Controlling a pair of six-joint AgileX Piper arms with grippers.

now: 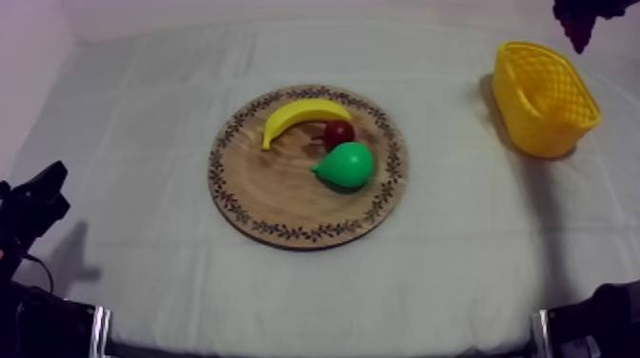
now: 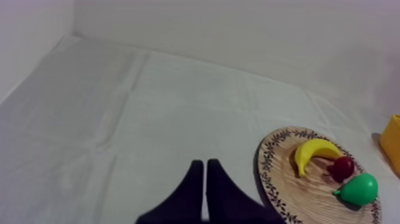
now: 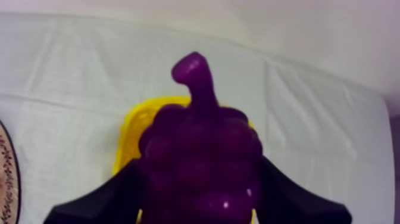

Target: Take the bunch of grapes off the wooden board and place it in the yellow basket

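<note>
Left end effector (image 2: 205, 192), closed on nothing, rests left of the round patterned wooden board (image 1: 286, 205); right end effector (image 3: 201, 199) grips the purple bunch of grapes (image 3: 202, 152), stem pointing away, poised above the yellow lattice basket (image 1: 552, 129).

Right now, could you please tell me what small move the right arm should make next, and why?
Probably lower the right gripper a little: it is shut on the purple bunch of grapes, and the yellow lattice basket shows just beyond them, so release could follow.

Banana (image 1: 303, 116) behind pear (image 1: 347, 166) on board (image 1: 276, 205), basket (image 1: 552, 129) well to its right, grapes (image 3: 199, 161) over basket
</note>
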